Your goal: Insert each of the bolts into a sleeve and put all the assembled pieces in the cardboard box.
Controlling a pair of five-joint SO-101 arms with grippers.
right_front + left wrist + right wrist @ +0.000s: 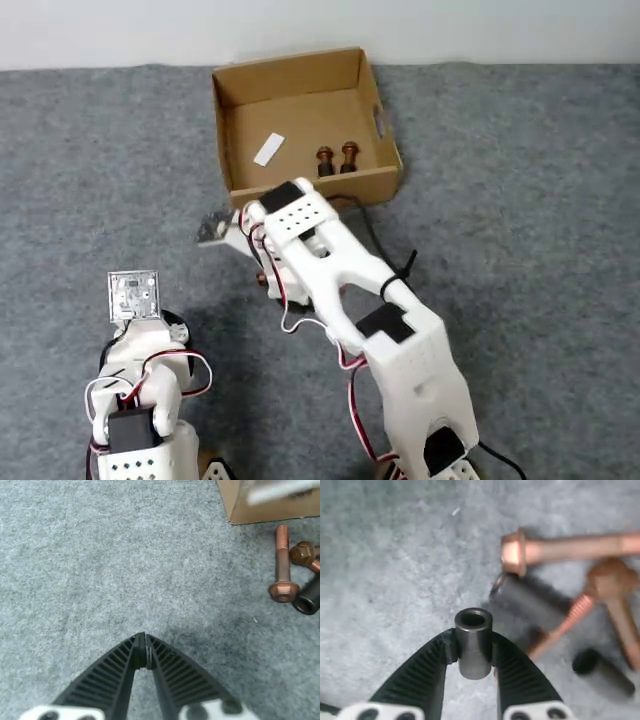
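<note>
Nearby, the left arm's black pincer is clenched on nothing above the grey carpet. Farther on, the right pincer grasps a dark metal sleeve, upright, near loose copper-coloured bolts. Beyond, the open brown cardboard box holds two copper-headed pieces.

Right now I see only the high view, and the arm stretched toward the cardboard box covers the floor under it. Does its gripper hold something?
Observer: Yes. The right gripper is shut on a dark sleeve, whose open end faces the wrist camera.
Operator: Is a bolt near it?
Observer: A copper bolt lies on its side just beyond the held sleeve.
Operator: And the left gripper, does it carry anything?
Observer: No. The left gripper is shut and empty, above bare carpet.
</note>
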